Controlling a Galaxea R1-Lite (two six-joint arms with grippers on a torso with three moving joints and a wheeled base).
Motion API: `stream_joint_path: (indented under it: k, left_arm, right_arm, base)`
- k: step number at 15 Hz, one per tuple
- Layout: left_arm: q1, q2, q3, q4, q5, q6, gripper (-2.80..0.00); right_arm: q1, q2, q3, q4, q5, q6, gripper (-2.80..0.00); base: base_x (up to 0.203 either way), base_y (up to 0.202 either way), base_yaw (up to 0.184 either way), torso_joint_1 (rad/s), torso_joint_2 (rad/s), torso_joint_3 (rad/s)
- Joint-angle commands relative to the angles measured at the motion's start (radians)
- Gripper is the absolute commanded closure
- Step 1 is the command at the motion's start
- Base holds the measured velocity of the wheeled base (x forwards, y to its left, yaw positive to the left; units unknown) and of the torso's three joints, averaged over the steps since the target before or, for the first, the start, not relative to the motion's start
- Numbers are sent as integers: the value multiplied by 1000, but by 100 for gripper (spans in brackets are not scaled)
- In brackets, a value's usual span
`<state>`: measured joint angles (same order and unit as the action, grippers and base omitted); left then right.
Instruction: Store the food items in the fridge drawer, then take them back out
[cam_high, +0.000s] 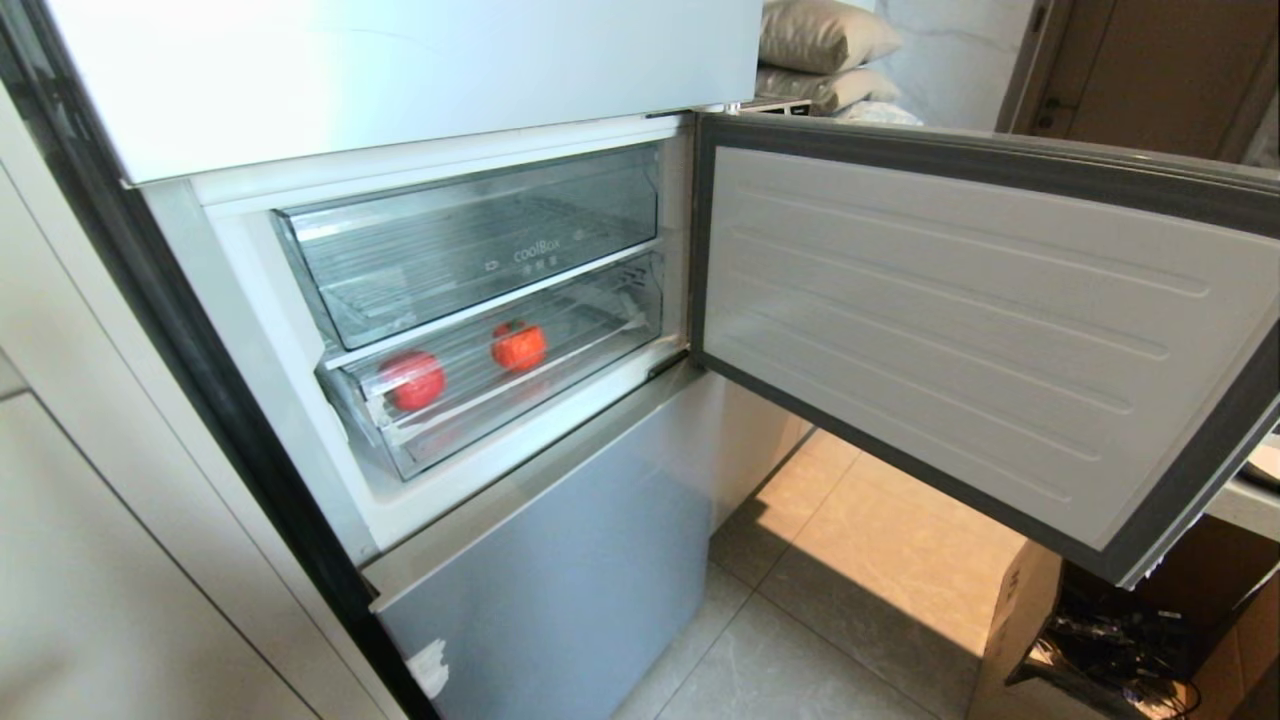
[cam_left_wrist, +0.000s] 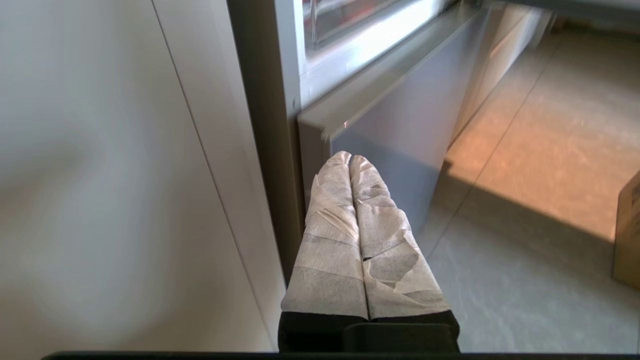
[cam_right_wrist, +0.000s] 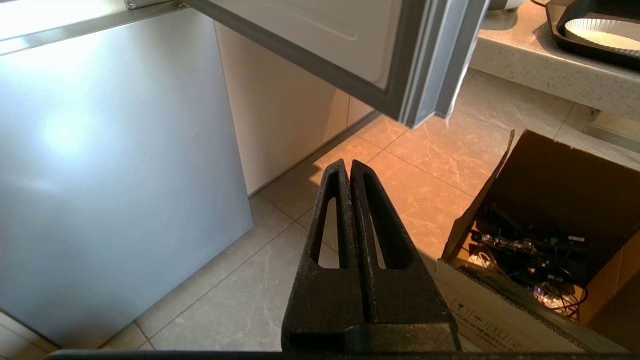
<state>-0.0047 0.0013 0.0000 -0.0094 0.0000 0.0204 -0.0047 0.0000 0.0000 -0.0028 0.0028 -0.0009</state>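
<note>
Here, the risks we see, left to right:

1. Our left pincer (cam_left_wrist: 350, 159) hangs low beside the fridge's lower left corner, its taped fingers (cam_left_wrist: 330, 235) pressed together and holding nothing. Raised from here, it could scrape the cabinet wall (cam_left_wrist: 125, 175) or catch the lower door (cam_left_wrist: 400, 140), since it sits close to both.

2. The two tomatoes (cam_high: 412, 380) (cam_high: 518, 346) lie in the drawer (cam_high: 420, 455), well apart on its ribbed floor, below the taller bin (cam_high: 470, 250). The drawer looks pushed in. We judge that a quick pull would set them rolling, and a round tomato could slip out of a narrow grip. The clear front lip is easy to misjudge, so a pincer might hit it rather than hook it.

3. The open door (cam_high: 960, 330) swings far out on the right. A wide arm sweep could knock it.

4. Our right pincer (cam_right_wrist: 351, 165) hangs over the floor, jaws together and empty, near the carton (cam_right_wrist: 500, 300); lifted, it could strike the door's lower edge.
</note>
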Motion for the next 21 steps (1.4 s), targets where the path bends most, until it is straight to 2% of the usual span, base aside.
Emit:
stream_joint_path:
  k: [1, 11, 21]
  left_arm:
    - [-1, 0, 0, 9, 0, -8, 0]
    - [0, -1, 0, 15, 0, -14, 0]
    - [0, -1, 0, 15, 0, -14, 0]
  right_arm:
    - [0, 1, 0, 0, 0, -1, 0]
    - [0, 2, 0, 0, 0, 1, 0]
    - [0, 0, 0, 0, 0, 1, 0]
  base:
    - [0, 0, 0, 0, 0, 0]
    - [-1, 0, 5, -1, 0, 0]
    - [3, -8, 168, 3, 2, 1]
